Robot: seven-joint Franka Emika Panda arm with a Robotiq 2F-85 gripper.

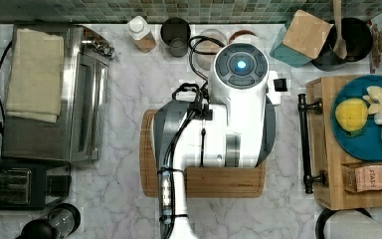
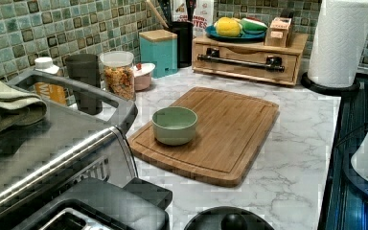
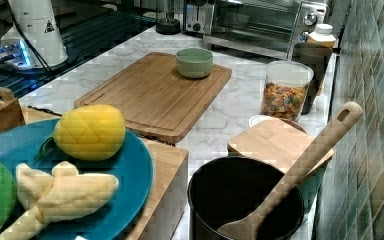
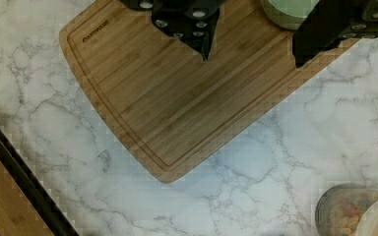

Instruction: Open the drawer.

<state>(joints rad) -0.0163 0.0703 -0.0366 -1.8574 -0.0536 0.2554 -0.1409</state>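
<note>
1. Going left to right in the top view, I see the cutting board mid-worktop with my arm hanging over it, then bare marble, then the drawer at the worktop's right edge.
2. In the wrist view my tool hovers over the board's corner, its fingers spread apart and holding nothing.
3. The drawer is closed, and its black bar handle runs along the front, parallel to the board's near side.
4. I judge the next move to be a reach across the marble gap toward that bar, with the fingers turned to straddle its long axis.
</note>
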